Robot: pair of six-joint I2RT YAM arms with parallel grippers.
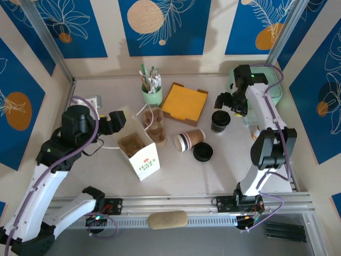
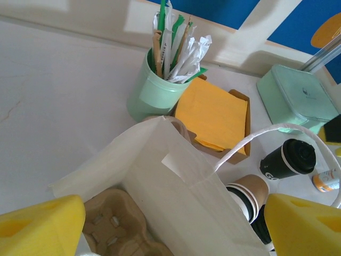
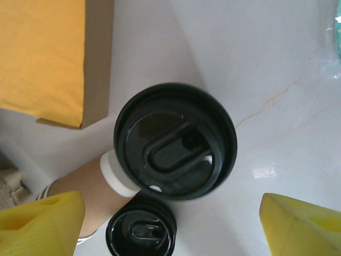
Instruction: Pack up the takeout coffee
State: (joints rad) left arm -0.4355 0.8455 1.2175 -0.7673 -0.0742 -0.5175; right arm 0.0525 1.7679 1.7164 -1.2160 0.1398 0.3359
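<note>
— Where is the takeout coffee point(image 1: 190, 140) sitting?
— The kraft-brown cup is lying on its side on the table point(image 1: 176, 178), between the white paper bag point(image 1: 139, 152) and a lidded black cup point(image 1: 220, 121) that is standing upright. Its banded rim is pointing toward the bag. The loose black lid point(image 1: 203, 152) is lying flat just beside it, on the near side.
— What is the right claw doing?
— The right gripper point(image 3: 170, 201) is hovering above the black cup, looking straight down on its top. Its yellow pads point(image 3: 42, 224) are standing wide apart and are gripping nothing.
— And the left one?
— The left gripper point(image 2: 173, 205) is hanging over the open mouth of the bag. Its pads are spread wide too, one at each side of the wrist view, and are not clamping on anything. A pulp cup carrier point(image 2: 114, 224) is sitting inside the bag.
— What else is standing around?
— A mint-green cup of utensils point(image 1: 152, 94) is standing at the back, with a box of yellow napkins point(image 1: 185, 101) just beside it. A second carrier point(image 1: 154, 127) is lying just behind the bag
</note>
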